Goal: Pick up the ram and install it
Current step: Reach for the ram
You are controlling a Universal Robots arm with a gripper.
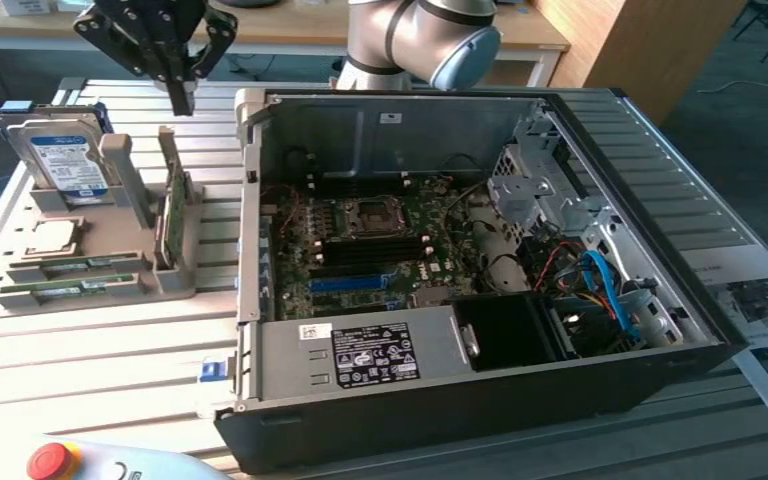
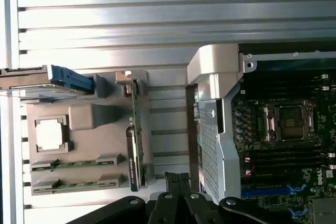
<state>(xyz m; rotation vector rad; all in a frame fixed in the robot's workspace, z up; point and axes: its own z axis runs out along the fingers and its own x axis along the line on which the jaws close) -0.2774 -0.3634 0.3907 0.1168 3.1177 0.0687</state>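
Two ram sticks stand on edge in slots at the front of a grey holder, on the exterior view's left; each is a narrow green board with a white label. In the wrist view the ram sticks sit at the holder's edge. My gripper hangs high above the holder's far end, fingers shut together with nothing between them. Seen from the wrist, the gripper sits between the holder and the open computer case. Empty black memory slots run beside the processor socket.
The holder also carries an upright hard drive with a blue label, a loose processor and a taller green card standing on edge. The case fills the middle of the slatted table. A red stop button sits at the front.
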